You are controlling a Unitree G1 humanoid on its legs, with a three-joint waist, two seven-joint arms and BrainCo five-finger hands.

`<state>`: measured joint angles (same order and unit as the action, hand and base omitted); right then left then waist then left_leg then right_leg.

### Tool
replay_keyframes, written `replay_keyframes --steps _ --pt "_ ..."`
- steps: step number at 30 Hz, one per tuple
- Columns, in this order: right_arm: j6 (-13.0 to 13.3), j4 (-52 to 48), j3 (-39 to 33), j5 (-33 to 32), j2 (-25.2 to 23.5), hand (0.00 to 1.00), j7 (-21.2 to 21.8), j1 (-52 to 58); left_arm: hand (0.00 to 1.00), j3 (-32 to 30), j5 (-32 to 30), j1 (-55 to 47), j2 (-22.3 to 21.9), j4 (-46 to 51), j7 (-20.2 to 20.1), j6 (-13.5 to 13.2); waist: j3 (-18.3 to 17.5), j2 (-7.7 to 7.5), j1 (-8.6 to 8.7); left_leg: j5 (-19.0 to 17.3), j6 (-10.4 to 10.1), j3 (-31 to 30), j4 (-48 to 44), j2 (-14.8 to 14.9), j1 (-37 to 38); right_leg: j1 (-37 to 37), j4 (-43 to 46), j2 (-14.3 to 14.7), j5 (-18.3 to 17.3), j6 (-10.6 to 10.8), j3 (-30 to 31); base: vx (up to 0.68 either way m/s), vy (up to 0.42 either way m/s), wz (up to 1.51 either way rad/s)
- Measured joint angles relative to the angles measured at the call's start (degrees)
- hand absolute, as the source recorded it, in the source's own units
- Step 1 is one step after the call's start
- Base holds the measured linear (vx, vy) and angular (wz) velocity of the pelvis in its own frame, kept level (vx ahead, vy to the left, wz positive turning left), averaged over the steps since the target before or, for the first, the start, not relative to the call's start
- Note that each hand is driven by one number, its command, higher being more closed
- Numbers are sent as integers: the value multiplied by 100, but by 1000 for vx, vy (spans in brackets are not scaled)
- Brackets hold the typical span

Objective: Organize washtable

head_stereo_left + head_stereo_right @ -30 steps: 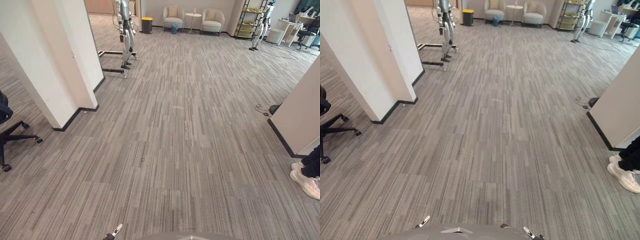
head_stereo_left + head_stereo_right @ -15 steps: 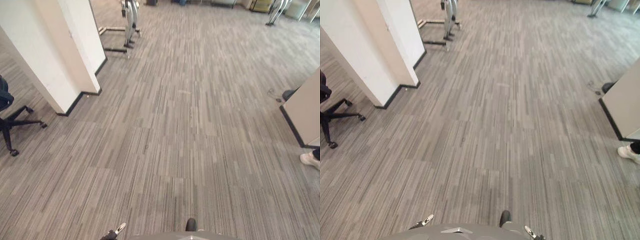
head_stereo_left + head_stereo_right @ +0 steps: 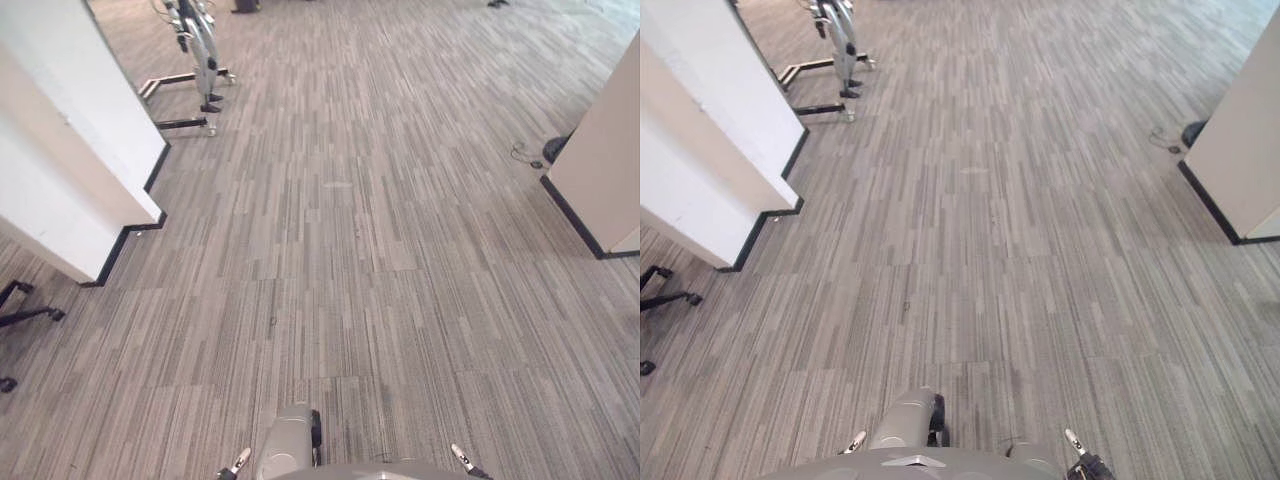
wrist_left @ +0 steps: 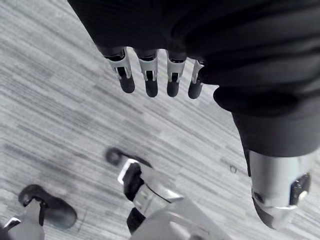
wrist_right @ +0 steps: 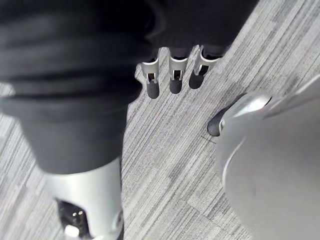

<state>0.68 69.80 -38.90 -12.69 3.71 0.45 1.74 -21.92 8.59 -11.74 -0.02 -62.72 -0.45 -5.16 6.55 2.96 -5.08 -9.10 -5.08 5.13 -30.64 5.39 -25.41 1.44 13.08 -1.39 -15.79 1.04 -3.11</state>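
The left hand [image 4: 150, 80] and right hand [image 5: 175, 80] are hanging over the floor [image 3: 400, 250], fingers relaxed and holding nothing, a wall [image 3: 70, 170] standing at 10 o'clock; where the washtable is, or how its things handle, cannot be told.

Grey striped carpet [image 3: 380, 250] | white pillar [image 3: 70, 150], left | beige partition [image 3: 610, 160], right | wheeled stand [image 3: 185, 124], far left | office-chair base [image 3: 30, 316], left edge

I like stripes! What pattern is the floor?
The floor is grey with thin darker stripes, best in left eye view.
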Motion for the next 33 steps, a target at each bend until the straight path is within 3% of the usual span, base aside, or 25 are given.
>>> replay_keyframes --steps 2,3,4,5,6,7,8,9,11,13,16,17,18,19,20,21,22,23,24,25,26,28,31,32,33 --pt "1 4 7 105 4 0 1 -27 0 19 -9 -9 22 -15 12 -2 -67 30 -58 519 -9 -90 1502 -63 79 370 -150 -14 -322 173 71 560 14 -29" --pt "4 8 -26 103 -36 0 -9 -7 0 39 -11 -39 96 -41 20 11 -188 -123 -120 980 206 -49 1278 -180 49 549 -146 -232 -540 302 107 924 -55 -45" --pt "1 -5 -27 104 -127 0 -8 105 0 35 -62 -36 243 -93 79 30 -360 -405 -175 765 461 210 969 -480 236 435 809 -596 -684 638 252 820 -60 -36" --pt "1 -12 -25 104 -141 0 -10 100 0 35 -75 -1 260 -103 86 32 -361 -426 -169 700 509 241 924 -528 286 329 1174 -654 -646 708 254 756 -85 -9" --pt "3 -56 7 106 -164 0 -11 122 0 162 -121 127 339 -121 104 28 -360 -495 -104 398 598 271 801 -668 592 -177 2647 -819 -62 772 245 344 40 15" --pt "2 -60 44 107 -194 0 -8 121 0 241 -124 187 377 -105 105 23 -333 -534 -62 256 656 267 818 -735 810 -430 3355 -887 521 620 230 412 53 28" --pt "3 -53 158 112 -245 0 29 136 0 432 -132 294 462 -82 102 40 -256 -472 45 13 738 145 965 -835 1372 -841 4506 -957 1680 573 253 263 31 35" --pt "20 -159 165 95 -236 0 83 105 0 590 -170 390 477 -14 110 49 -196 -461 164 -132 841 -1 1120 -835 1933 -1196 5367 -914 1467 403 218 189 19 35" --pt "66 -445 406 101 -196 0 95 197 0 743 -235 621 421 9 109 41 -143 -306 270 -176 910 -176 1585 -745 2725 -1793 5590 -864 1062 129 -134 -12 -5 31" --pt "142 -600 587 94 -207 0 119 274 0 788 -232 977 337 57 119 34 -122 -305 342 -276 945 -324 1918 -630 3278 -2386 4996 -868 817 148 -481 -198 16 50" --pt "129 -628 458 96 -243 0 134 472 0 879 -222 1226 98 240 119 -29 -97 -350 528 -890 823 -684 2229 -424 3904 -2514 1906 -780 945 370 -715 -270 26 90" --pt "111 -366 128 99 -260 0 130 527 0 947 -226 1168 -20 312 111 -70 -121 -375 627 -1264 765 -934 2232 -412 4123 -2494 1421 -774 1037 299 -669 15 -247 92" --pt "37 -232 255 97 -232 0 77 713 0 871 -230 963 -152 396 114 -70 -221 -297 648 -1430 708 -1008 1954 -342 4306 -2452 1570 -587 1225 -66 -610 182 -325 78" --pt "6 -208 233 61 -176 0 87 764 0 804 -229 904 -241 364 120 -65 -236 -224 642 -1492 613 -1020 1397 -292 4163 -2440 1827 -546 1125 -38 -616 553 -418 31" --pt "-22 -206 250 94 -44 0 78 795 0 652 -227 836 -347 473 122 -98 -311 3 587 -1343 348 -997 -167 -156 3493 -2330 1950 -419 795 -105 -721 565 -274 12" --pt "-25 -239 278 98 -10 0 82 767 0 541 -220 844 -378 472 122 -111 -282 101 542 -1004 -18 -1016 -1118 -60 3046 -2211 1913 -319 660 -131 -719 713 -330 -19" --pt "-16 -283 254 98 78 0 83 654 0 436 -218 796 -374 433 121 -111 -196 292 434 -275 -554 -1069 -2688 84 2316 -1870 1773 -55 447 -234 -725 713 -293 -37" --pt "-10 -280 280 92 112 0 73 449 0 352 -215 703 -349 412 111 -96 -81 365 397 -254 -428 -929 -3763 238 1777 -1299 1514 143 260 -391 -738 705 -306 -37" --pt "-3 -254 331 156 122 0 55 425 0 341 -215 635 -314 382 107 -86 -28 336 371 -327 -279 -805 -3990 291 1564 -951 1329 191 195 -404 -751 648 -300 -9" --pt "-5 -234 339 138 90 0 53 442 0 262 -89 556 -220 467 77 -140 6 172 275 -490 22 -501 -3871 291 1154 -301 910 196 132 -355 -769 499 -255 3" --pt "-1 -214 265 132 56 0 53 361 0 254 -30 539 -112 485 51 -185 -14 55 200 -594 150 -267 -3414 206 864 85 598 187 134 -319 -706 302 -174 -25" --pt "62 -199 402 34 28 0 51 -337 0 186 -7 416 163 281 36 -172 24 -121 35 -557 295 36 -850 44 291 726 45 78 -30 -104 -281 -151 6 -103" --pt "193 -477 1154 24 -25 0 58 -524 0 25 -2 145 122 92 61 -65 -45 -148 -34 114 199 -190 1553 47 236 1085 -271 -46 -286 56 48 -6 36 -73" --pt "234 -450 1385 23 -57 0 55 -516 0 -59 -1 23 170 -40 89 -7 -66 -279 -78 747 64 -251 1523 -50 178 1321 -291 -225 -475 146 139 578 76 -50" --pt "232 -381 1411 23 -147 0 57 -451 0 -32 -4 -113 206 -197 115 15 -148 -374 -139 1215 225 -127 1354 -191 240 1358 -37 -426 -485 142 264 703 103 -38"
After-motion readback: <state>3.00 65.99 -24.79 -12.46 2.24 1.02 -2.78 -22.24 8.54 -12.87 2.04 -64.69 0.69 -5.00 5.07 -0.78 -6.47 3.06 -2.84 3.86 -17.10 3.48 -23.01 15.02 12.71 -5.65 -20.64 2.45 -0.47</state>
